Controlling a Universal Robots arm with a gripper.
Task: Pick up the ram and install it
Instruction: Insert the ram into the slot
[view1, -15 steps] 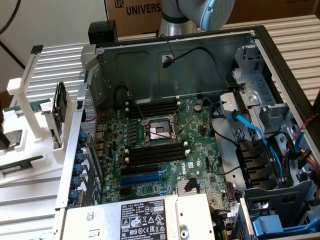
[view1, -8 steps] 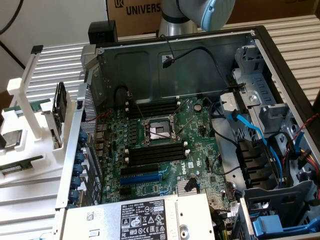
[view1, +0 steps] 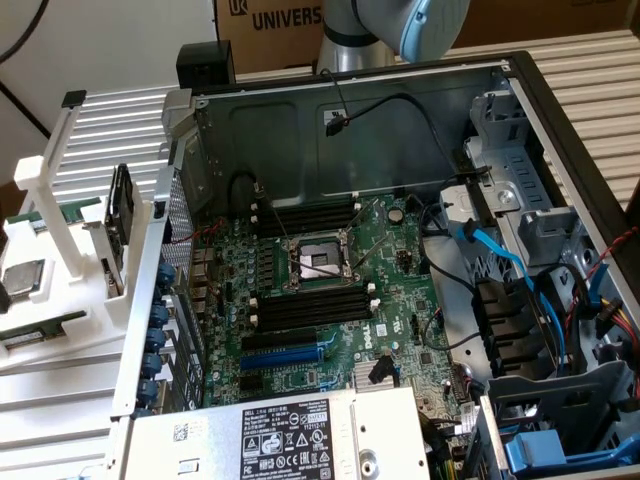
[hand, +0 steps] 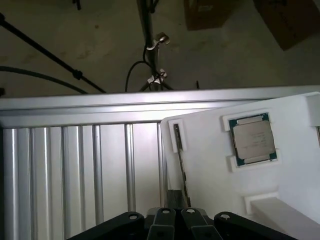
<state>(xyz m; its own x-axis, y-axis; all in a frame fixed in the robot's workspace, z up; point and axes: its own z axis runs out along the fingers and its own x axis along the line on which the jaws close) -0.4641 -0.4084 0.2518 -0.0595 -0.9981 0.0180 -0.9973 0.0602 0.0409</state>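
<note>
Open case (view1: 300, 120) up close with the motherboard (view1: 400, 262) in it, then over on the exterior view's left the white tray (hand: 210, 175) has the ram (hand: 180, 160) standing on edge in its slot near the CPU (hand: 254, 139), gripper (hand: 176, 214) above it with jaws clenched together, arm (view1: 400, 25) at the far side.

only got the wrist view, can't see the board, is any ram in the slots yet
observer: no, the slots on both sides of the socket look empty.
operator: is the case open
observer: yes, the case lies open, and the board is bare.
operator: where's the white tray from there
observer: the tray sits outside the case, at the exterior view's left.
</note>
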